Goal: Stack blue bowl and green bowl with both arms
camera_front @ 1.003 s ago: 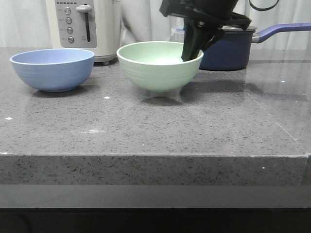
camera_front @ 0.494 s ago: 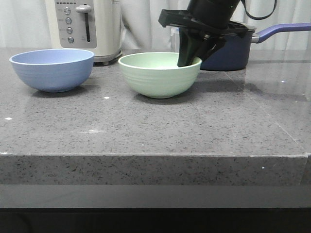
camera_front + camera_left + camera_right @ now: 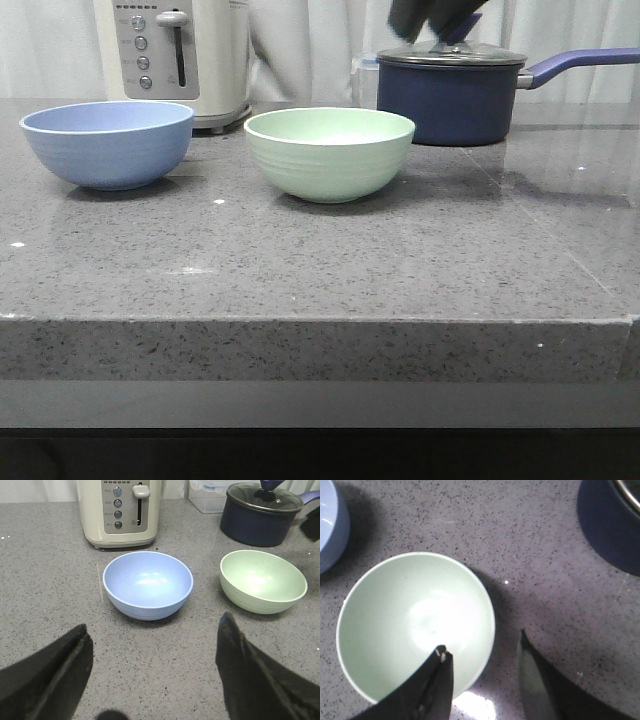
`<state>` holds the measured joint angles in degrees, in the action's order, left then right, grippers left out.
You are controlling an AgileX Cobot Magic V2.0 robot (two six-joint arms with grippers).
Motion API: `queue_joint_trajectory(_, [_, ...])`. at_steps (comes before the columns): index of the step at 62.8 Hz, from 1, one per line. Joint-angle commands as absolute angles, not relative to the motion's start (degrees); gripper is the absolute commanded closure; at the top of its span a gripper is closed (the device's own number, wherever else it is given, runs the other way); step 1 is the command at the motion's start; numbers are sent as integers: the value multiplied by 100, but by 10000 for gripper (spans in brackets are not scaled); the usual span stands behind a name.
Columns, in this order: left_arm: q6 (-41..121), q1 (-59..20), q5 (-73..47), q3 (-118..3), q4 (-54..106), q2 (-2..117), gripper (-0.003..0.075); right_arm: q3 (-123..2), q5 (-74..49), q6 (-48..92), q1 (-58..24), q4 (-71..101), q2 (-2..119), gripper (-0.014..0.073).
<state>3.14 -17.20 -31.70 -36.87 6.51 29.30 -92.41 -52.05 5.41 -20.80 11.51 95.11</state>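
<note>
The right gripper (image 3: 482,667) is hanging above the counter with its jaws apart and gripping nothing. In the right wrist view one black finger (image 3: 432,685) is showing over the near-side inner wall of the green bowl (image 3: 415,625), the other finger is showing over bare stone just beside the rim, so the rim is lying between them in that picture; whether they are touching it I cannot tell. In the front view only a blurred dark part of this gripper (image 3: 432,17) is showing at the top edge, above the saucepan lid.

The left gripper (image 3: 152,672) is also standing wide open, nothing between its two black fingers (image 3: 47,680), and it is hovering on the near side of the blue bowl (image 3: 148,584), well apart from it.

The green bowl (image 3: 329,153) is sitting upright on the grey speckled countertop (image 3: 330,270), approx. in the middle. The blue bowl (image 3: 107,142) is sitting upright to the left of it, separate, w/ a gap between them; both are empty and not stacked.

Behind the blue bowl a cream toaster (image 3: 180,55) is standing. Far right, behind the green bowl, a dark navy saucepan (image 3: 462,95) w/ glass lid is standing, its handle pointing to the right. A clear plastic container (image 3: 206,491) is sitting beside it on the left.
</note>
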Motion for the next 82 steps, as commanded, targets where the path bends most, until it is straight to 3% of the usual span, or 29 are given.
queue_joint_trajectory(1, [322,-1772,-2770,-3891,733,2985,208,-8855,-4596,621,-2075,1051,8747,260])
queue_joint_trajectory(25, [322,-1772,-2770,-3891,733,2985,208,-7020,-3859,801,-2075,991,7594,277])
queue_joint_trajectory(41, [322,-1772,-2770,-3881,741,2985,208,-6616,-3715,884,-2075,991,7595,659])
queue_joint_trajectory(82, [322,-1772,-2742,-3835,741,2985,208,-6546,-2901,2080,-2075,2170,8663,653])
